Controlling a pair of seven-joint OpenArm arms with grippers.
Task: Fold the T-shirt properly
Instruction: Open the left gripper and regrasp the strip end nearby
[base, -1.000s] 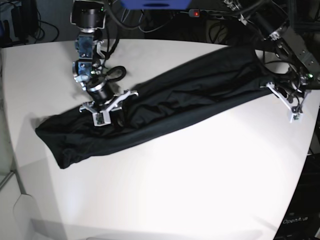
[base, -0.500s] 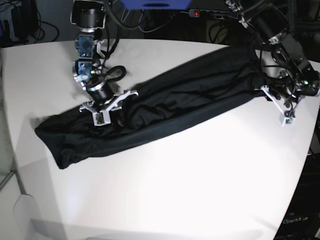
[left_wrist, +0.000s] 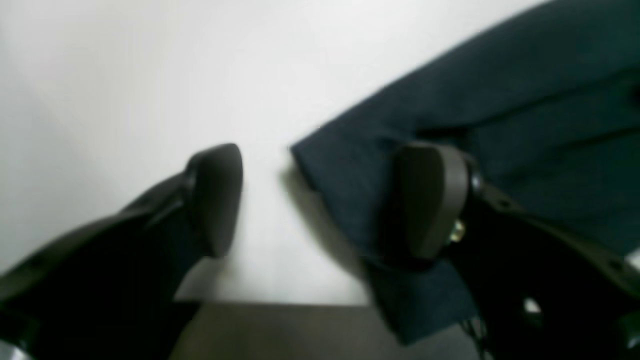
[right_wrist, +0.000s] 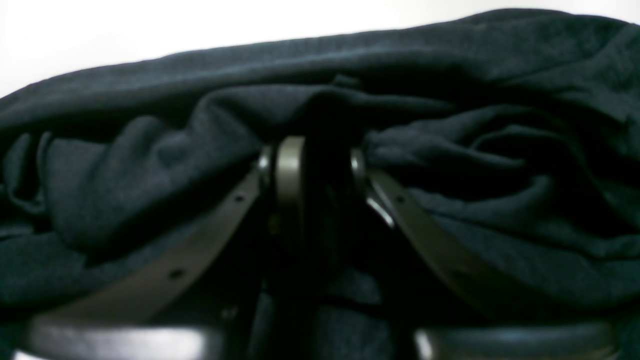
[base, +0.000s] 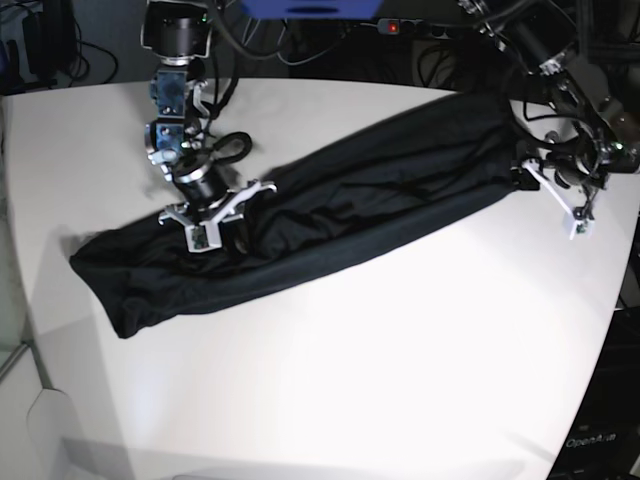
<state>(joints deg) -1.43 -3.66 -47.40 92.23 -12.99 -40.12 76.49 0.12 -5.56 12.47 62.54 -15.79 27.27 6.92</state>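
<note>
The black T-shirt (base: 330, 205) lies bunched in a long band running diagonally across the white table (base: 380, 350), from near left to far right. My right gripper (base: 205, 228) presses down on its left part. In the right wrist view the right gripper (right_wrist: 320, 167) is shut on a pinched fold of the T-shirt (right_wrist: 125, 165). At the shirt's far right end my left gripper (base: 550, 195) stands open. In the left wrist view the left gripper (left_wrist: 322, 200) has its pads wide apart, with a corner of the T-shirt (left_wrist: 350, 175) lying loose on the table by the right pad (left_wrist: 430, 200).
The table's right edge (base: 615, 300) runs close beside the left gripper, and the table edge (left_wrist: 280, 303) shows just below its fingers. Cables and dark equipment (base: 330, 35) crowd the back edge behind both arm bases.
My left gripper has opened wide, let go of the shirt's right end and shifted a little. The right gripper and the fabric under it have not moved.
</note>
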